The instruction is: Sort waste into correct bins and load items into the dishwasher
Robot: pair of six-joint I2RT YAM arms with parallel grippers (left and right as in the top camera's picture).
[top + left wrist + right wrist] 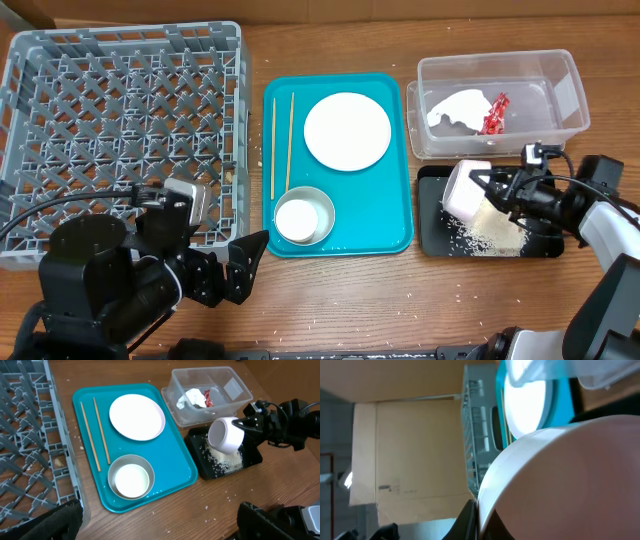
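Edges set the layout: the grey dish rack (120,140) filled the left side of the wooden table (400,300), its right wall running alongside the teal tray (395,215) with a narrow strip of wood between them. The teal tray's right rim stood just beside the black tray (430,205), parted from it by a thin gap. The clear tub (480,60) sat just behind the black tray. A broad band of wood ran along the near side in front of both trays, dotted with a few stray grains.

The left gripper (228,268) hovered over that band, near the rack's front right corner, its fingers spread wide and holding nothing. The right gripper (492,188) was clamped on the white bowl (462,190), which hung steeply tipped over the black tray, its smooth rounded outside turned toward the teal tray. The rice (497,232) lay heaped on the black tray under the bowl, with loose grains strewn to the heap's left.

The napkin (455,108) and the wrapper (494,113) lay crumpled in the tub. On the teal tray sat the plate (347,131), the chopsticks (290,140) laid side by side along the left rim, and the metal bowl (322,205) with something round and white inside.
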